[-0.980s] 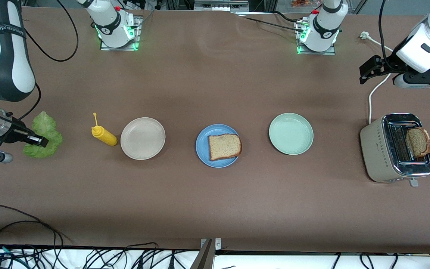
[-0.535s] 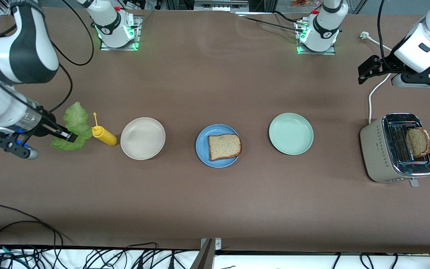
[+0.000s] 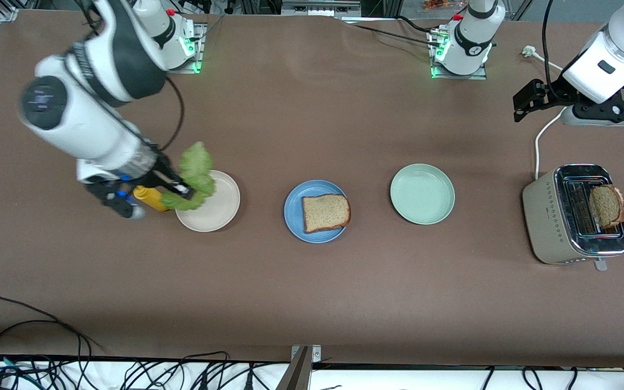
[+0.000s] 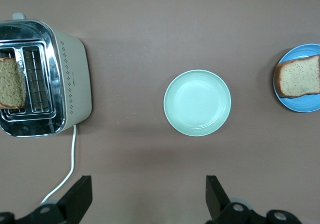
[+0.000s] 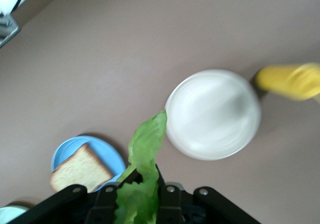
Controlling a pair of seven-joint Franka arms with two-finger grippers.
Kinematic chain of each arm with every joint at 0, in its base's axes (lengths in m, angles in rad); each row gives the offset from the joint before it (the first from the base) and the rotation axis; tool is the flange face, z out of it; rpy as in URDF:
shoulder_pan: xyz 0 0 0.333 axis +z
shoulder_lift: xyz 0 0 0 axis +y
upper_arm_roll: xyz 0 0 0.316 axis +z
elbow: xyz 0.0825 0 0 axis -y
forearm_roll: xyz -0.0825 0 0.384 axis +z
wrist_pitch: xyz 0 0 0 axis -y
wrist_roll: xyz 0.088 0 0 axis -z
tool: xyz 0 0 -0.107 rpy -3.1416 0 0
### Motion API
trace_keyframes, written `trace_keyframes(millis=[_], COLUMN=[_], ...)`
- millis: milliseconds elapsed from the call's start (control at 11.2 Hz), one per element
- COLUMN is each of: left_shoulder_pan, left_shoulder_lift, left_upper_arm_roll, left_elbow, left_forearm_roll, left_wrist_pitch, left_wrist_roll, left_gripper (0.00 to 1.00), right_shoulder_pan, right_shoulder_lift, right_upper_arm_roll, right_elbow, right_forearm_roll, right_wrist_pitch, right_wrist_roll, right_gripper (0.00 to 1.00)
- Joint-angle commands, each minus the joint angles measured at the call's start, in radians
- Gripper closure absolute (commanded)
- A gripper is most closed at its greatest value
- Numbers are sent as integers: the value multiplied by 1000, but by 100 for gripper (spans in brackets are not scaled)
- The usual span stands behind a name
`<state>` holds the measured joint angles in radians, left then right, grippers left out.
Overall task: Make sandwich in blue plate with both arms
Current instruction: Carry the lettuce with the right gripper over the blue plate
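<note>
While one bread slice lies flat on the blue plate at the middle of the table, the lettuce leaf is up in the air, pinched between the closed fingers of the right gripper over the edge of the beige plate. Seen from the right wrist, the leaf hangs from that gripper (ruffled, its tip pointing toward the beige plate), with the blue plate and its bread close by. A yellow squeeze bottle lies just beside the beige plate, toward the right arm's end, partly hidden under the gripper. A second bread slice stands in a slot of the toaster at the left arm's end. Between toaster and blue plate sits a pale green plate. Waiting with its fingers spread wide and holding nothing, the left gripper hovers over bare table near the toaster's white cord.
</note>
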<state>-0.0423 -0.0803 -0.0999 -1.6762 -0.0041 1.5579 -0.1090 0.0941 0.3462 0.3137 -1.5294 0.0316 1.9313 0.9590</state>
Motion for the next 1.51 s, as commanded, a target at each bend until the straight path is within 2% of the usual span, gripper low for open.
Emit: trace_keyframes(millis=[0, 178, 535, 891, 1158, 1426], left_shoulder_pan=[-1, -1, -1, -1, -1, -1], left_shoulder_lift=[-4, -4, -4, -4, -6, -4], left_upper_arm_roll=[2, 2, 2, 2, 0, -7], left_elbow=[3, 4, 3, 3, 3, 4], left_forearm_roll=[-14, -14, -16, -16, -17, -16], left_wrist_pitch=[5, 5, 5, 5, 5, 5], left_wrist_roll=[6, 6, 6, 6, 6, 6], left_gripper=[0, 0, 0, 0, 0, 0], right_shoulder_pan=[110, 166, 263, 346, 377, 411], right_shoulder_lift=[101, 173, 287, 345, 414, 441], right_upper_arm_roll=[-1, -2, -2, -4, -8, -47], right_elbow=[15, 18, 20, 20, 22, 22], right_forearm_roll=[-6, -9, -87, -85, -94, -104], right_wrist_pitch=[138, 242, 438, 495, 567, 606], right_wrist_roll=[122, 188, 398, 529, 547, 564], right_gripper=[100, 100, 100, 100, 100, 100])
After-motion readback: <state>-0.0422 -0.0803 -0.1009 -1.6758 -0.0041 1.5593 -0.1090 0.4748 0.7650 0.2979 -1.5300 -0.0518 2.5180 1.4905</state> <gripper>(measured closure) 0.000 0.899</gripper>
